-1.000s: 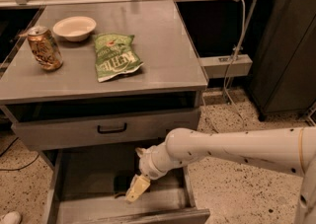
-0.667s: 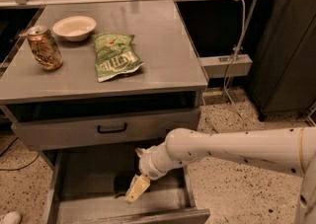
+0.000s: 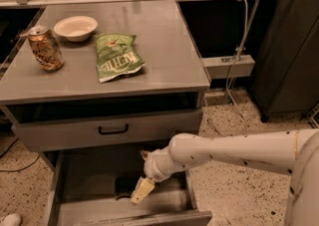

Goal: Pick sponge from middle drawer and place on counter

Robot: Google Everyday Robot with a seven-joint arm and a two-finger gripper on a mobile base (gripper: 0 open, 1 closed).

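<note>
Change over the last second: a slight move downward. My arm has shifted slightly and my end effector remains low inside the middle drawer, near its floor. The sponge lies as a dark patch just beside the end effector, on its camera-left side. Whether they touch I cannot tell, but the end effector is spread, not pinching it. Judgement: the sponge is not yet grasped, the lift has not begun, and placing remains. Containers: the middle drawer, pulled open, shows only the sponge by the end effector; the floor I can see is otherwise bare grey. The drawer front above the end effector is shut, contents hidden. On the counter, well above and beyond, the bowl looks empty, with a can and a chip bag near it.
</note>
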